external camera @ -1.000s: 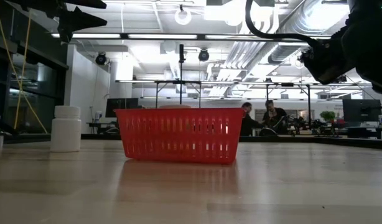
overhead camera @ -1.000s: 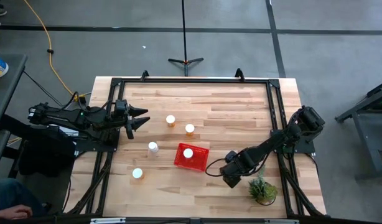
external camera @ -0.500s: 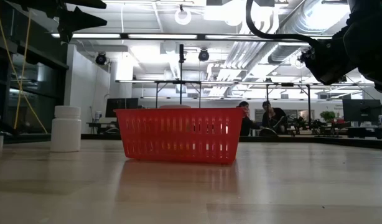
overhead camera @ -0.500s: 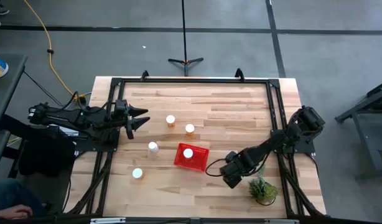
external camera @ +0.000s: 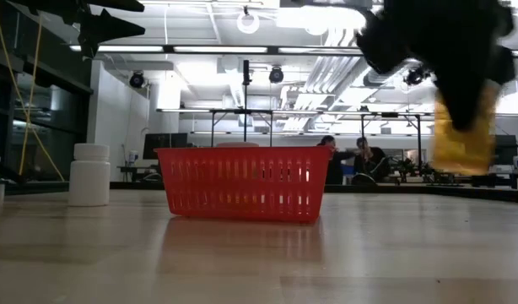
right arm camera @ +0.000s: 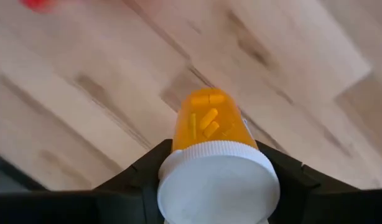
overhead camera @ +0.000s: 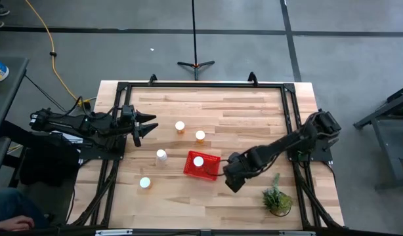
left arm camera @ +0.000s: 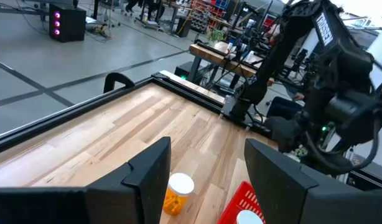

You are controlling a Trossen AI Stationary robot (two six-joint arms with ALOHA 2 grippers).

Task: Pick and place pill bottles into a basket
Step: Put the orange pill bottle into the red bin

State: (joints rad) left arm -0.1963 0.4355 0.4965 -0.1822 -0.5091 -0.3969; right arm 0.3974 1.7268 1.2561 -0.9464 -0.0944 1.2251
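The right pincer (right arm camera: 213, 180) grips an amber pill bottle (right arm camera: 209, 127) with a white cap, yellow pills visible inside. It hangs right of the red basket (overhead camera: 202, 164). The left pincer (overhead camera: 148, 124) waits open at the tabletop's (overhead camera: 247, 118) left.

Red mesh-sided basket (overhead camera: 201, 164); white-capped orange pill bottle (right arm camera: 213, 158) in dark right pincer (right arm camera: 214, 167).
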